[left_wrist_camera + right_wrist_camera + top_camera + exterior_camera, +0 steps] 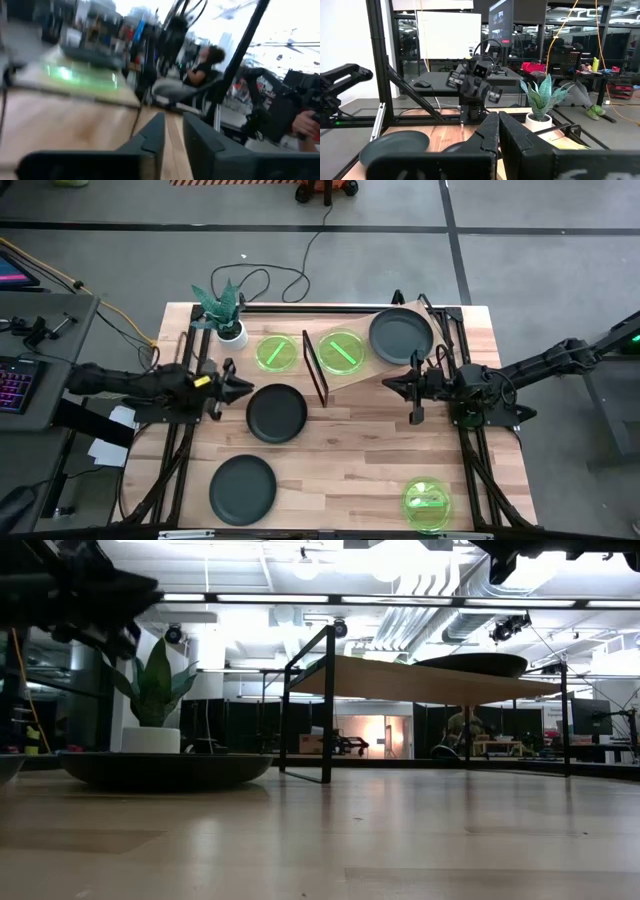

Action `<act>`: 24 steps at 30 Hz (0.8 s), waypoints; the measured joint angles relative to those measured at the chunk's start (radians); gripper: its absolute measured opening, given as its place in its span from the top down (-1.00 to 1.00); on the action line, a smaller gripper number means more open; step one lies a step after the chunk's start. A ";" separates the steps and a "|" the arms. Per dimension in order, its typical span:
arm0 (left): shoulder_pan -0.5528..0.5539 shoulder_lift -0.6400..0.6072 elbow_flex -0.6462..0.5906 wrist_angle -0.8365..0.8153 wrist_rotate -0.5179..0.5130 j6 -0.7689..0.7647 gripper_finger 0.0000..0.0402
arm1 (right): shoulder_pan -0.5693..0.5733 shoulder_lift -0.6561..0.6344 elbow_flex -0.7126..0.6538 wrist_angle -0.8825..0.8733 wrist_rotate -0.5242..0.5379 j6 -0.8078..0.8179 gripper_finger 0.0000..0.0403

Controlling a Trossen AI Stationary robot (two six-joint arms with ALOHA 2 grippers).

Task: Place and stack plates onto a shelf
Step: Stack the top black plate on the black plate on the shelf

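On the shelf (355, 365): one dark grey plate (401, 335) at its right end, one green plate (340, 351) at its left end. Left of the shelf, on the counter (350, 465): another green plate (277, 353), a potted plant (224, 310). In front of the shelf: two grey plates (277, 412) (242, 488), a third green plate (427, 503). Left end effector (243, 388) slightly open, empty, beside the nearer grey plate; right end effector (392, 385) clenched, empty, just off the shelf's front right.

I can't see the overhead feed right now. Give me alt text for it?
Wooden table from above: a tilted shelf holds one grey plate and one green plate. Another green plate lies beside a potted plant; two grey plates and one green plate sit nearer the front. The left hand and right hand hold nothing.
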 joint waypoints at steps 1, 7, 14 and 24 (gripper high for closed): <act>-0.010 0.032 0.003 -0.001 -0.005 -0.030 0.62 | 0.000 0.001 0.000 0.000 0.003 0.004 1.00; -0.084 0.233 0.084 -0.116 0.006 -0.209 0.27 | 0.000 0.002 0.000 -0.018 0.007 0.006 1.00; -0.177 0.401 0.245 -0.318 0.015 -0.411 0.14 | 0.000 0.002 0.000 -0.049 0.007 0.024 1.00; -0.262 0.604 0.464 -0.907 -0.356 -0.637 0.22 | 0.000 0.002 0.000 -0.053 0.007 0.024 1.00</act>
